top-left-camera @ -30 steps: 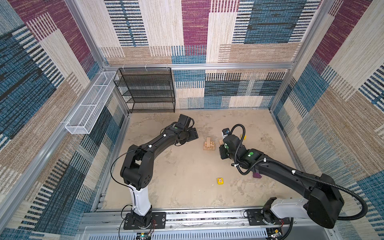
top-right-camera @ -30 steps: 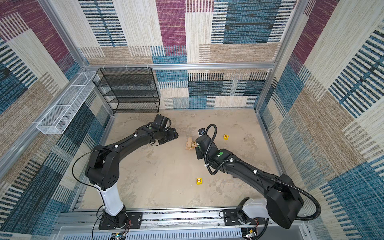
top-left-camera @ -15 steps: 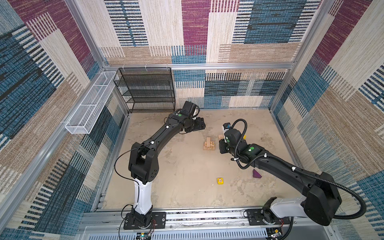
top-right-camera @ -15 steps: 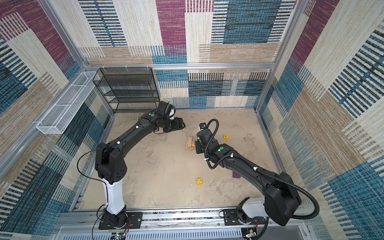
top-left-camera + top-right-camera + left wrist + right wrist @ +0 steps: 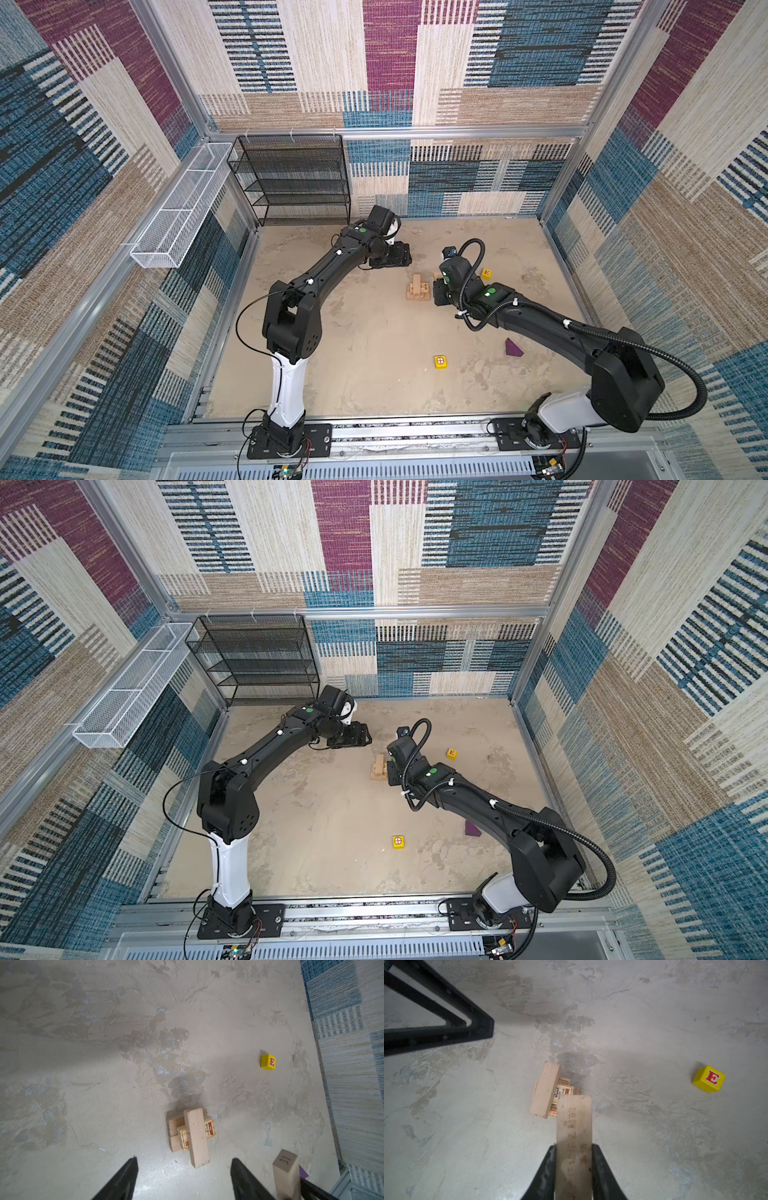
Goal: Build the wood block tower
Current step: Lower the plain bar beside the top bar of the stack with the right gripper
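Observation:
The tower is a low stack of crossed tan planks mid-floor; its top plank lies across a printed one. My right gripper is shut on another tan plank, held just right of the stack. My left gripper stands open and empty behind and left of the stack. A yellow cube marked E lies right of the stack. A second yellow cube and the purple wedge lie nearer the front.
A black wire shelf stands against the back wall at the left. A white wire basket hangs on the left wall. Patterned walls close the floor in, and a metal rail runs along the front.
My left arm has stretched out toward the back and right, bringing its gripper closer to the stack. My right gripper has shifted slightly left toward the stack, the plank still in it.

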You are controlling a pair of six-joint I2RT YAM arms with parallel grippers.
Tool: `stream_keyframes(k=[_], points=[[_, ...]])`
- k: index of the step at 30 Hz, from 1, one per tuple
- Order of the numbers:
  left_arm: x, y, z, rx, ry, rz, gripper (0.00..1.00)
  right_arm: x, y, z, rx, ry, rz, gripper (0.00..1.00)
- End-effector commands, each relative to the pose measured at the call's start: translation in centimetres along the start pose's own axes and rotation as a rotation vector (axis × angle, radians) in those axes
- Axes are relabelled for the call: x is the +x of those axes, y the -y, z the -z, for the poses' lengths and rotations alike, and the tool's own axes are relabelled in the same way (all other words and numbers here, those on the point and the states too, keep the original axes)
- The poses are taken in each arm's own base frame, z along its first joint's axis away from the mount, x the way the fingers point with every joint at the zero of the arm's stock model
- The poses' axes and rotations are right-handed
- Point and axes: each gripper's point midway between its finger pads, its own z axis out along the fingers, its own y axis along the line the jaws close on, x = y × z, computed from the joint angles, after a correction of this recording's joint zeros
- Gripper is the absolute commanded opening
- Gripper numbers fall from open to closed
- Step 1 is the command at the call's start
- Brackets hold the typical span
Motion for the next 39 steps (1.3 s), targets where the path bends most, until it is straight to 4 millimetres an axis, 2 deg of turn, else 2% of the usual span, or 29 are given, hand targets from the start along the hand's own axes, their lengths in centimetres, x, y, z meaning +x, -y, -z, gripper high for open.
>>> stream_keyframes(k=[1, 6, 10, 14, 22, 39], points=[[0.6, 0.5, 0.4, 0.024, -0.015, -0.027, 0.75, -0.1, 0.4, -0.5, 0.008, -0.008, -0.053, 0.00], [2.0, 0.8, -0.3, 0.040, -0.054, -0.033, 0.75, 0.0, 0.3, -1.3, -0.013, -0.039, -0.082, 0.00], [2.4, 1.3, -0.5, 0.044, -0.059, -0.052, 0.75, -0.1, -0.5, -2.2, -0.054, -0.073, -0.109, 0.00], [2.7, 0.8, -0.8, 0.025, -0.066, -0.048, 0.76, 0.0, -1.0, -3.7, -0.054, -0.110, -0.128, 0.00], [2.6, 0.5, -0.4, 0.001, -0.054, -0.055, 0.76, 0.3, -0.3, -6.1, -0.033, -0.158, -0.209, 0.00], [2.2, 0.6, 0.3, -0.007, -0.040, -0.064, 0.76, 0.6, -1.3, -7.7, -0.071, -0.197, -0.256, 0.03]])
